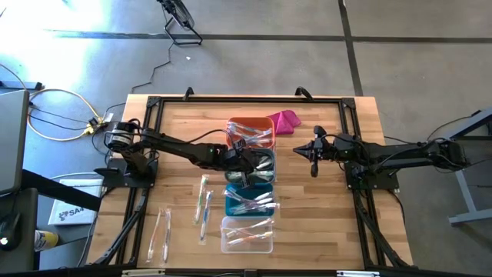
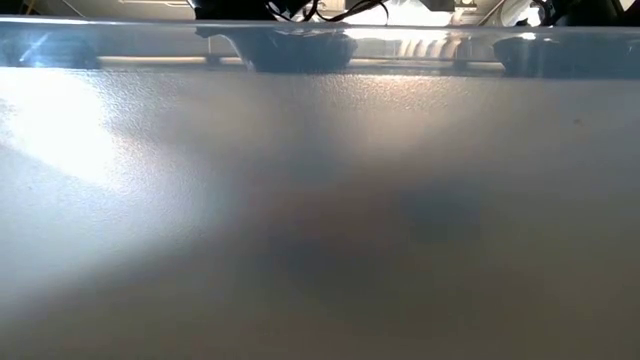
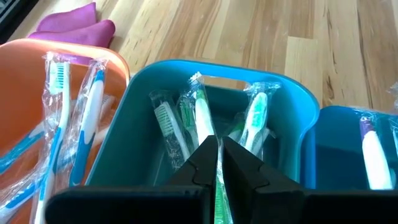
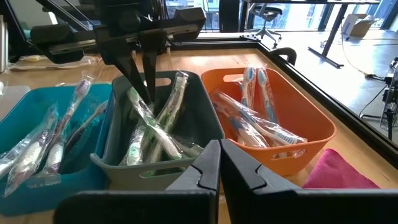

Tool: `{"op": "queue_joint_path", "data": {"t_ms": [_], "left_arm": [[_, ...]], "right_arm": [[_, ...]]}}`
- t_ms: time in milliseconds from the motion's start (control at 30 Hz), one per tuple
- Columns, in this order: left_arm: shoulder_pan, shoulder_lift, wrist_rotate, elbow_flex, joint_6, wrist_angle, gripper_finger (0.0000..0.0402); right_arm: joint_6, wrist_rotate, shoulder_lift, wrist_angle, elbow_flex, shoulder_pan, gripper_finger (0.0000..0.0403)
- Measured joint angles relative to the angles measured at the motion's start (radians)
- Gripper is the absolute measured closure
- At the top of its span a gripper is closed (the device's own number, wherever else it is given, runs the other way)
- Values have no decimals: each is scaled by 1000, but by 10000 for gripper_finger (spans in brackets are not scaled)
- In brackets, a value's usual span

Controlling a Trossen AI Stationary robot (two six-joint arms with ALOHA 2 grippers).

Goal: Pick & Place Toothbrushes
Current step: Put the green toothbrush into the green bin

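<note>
Four bins stand in a row down the table's middle: orange (image 1: 250, 131), grey (image 1: 252, 165), teal (image 1: 250, 200) and clear (image 1: 247, 235), each with wrapped toothbrushes inside. My left gripper (image 1: 247, 160) reaches into the grey bin (image 4: 163, 163) and is shut on a green-and-white toothbrush (image 3: 200, 115). Several more toothbrushes (image 1: 204, 201) lie flat on the wood left of the bins. My right gripper (image 1: 301, 151) waits shut and empty to the right of the bins, above the table. My left gripper pinches the wrapped toothbrush by its handle (image 3: 217, 177) between its two fingers (image 4: 138, 79). The fingers slant down into the grey bin from the table's left side. The brush's head end (image 3: 198, 93) lies among the other brushes toward the bin's far wall.
A magenta cloth (image 1: 286, 121) lies right of the orange bin at the table's far side. A black frame rail (image 1: 246, 101) runs around the tabletop. Bare wood (image 1: 323, 215) shows right of the bins. The low view shows mostly a blurred grey surface.
</note>
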Motion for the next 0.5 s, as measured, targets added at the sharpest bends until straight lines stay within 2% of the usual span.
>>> {"op": "queue_joint_path", "data": {"t_ms": [500], "left_arm": [[0, 0, -2, 0, 4, 44, 387]], "right_arm": [[0, 0, 0, 0, 0, 0, 398]]}}
